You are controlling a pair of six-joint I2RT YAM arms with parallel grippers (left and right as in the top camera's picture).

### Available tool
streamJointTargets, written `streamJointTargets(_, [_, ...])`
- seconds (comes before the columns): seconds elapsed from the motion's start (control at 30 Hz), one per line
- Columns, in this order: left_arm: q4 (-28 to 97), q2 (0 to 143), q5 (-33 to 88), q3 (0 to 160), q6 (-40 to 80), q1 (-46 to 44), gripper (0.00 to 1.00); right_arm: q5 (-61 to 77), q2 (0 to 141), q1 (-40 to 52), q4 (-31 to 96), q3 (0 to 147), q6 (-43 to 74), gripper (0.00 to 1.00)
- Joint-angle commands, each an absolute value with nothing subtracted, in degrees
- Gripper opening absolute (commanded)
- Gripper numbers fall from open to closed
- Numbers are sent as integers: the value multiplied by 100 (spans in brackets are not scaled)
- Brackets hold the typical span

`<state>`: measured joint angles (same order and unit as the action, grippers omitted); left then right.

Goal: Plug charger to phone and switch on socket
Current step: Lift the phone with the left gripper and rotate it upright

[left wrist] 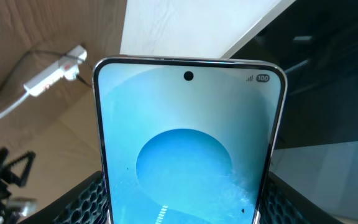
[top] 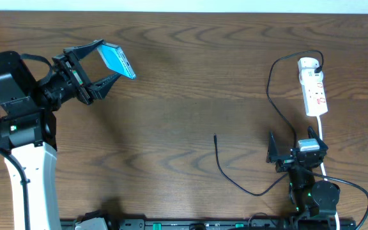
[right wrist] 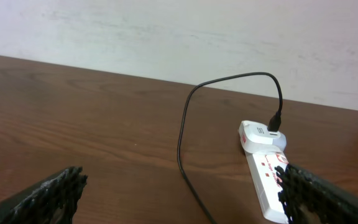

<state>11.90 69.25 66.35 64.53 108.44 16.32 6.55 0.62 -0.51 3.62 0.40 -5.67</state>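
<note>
Left gripper (top: 106,61) clamps the phone (top: 120,61) aloft near the table (top: 190,70)'s far-left corner; the charger's plug tip (top: 215,136), mid-table and pointing at the far edge, lies nearer the right gripper (top: 291,144), jaws spread wide.

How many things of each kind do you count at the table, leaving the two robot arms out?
Phone: 1
Charger cable: 1
Power strip: 1
Total: 3
</note>
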Motion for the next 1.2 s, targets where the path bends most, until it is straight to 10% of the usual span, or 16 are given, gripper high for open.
streamJointTargets(0.0, [1122,6858,6967,6641,11327,1671,7,637,32,-27,386,34,-628,99])
streamJointTargets(0.73, [1125,6858,6156,6639,11942,1669,7,637,32,-27,388,34,-628,99])
streamJointTargets(1.17, [3468,6960,4263,6569,9223,1662,7,637,32,-27,386,34,-628,99])
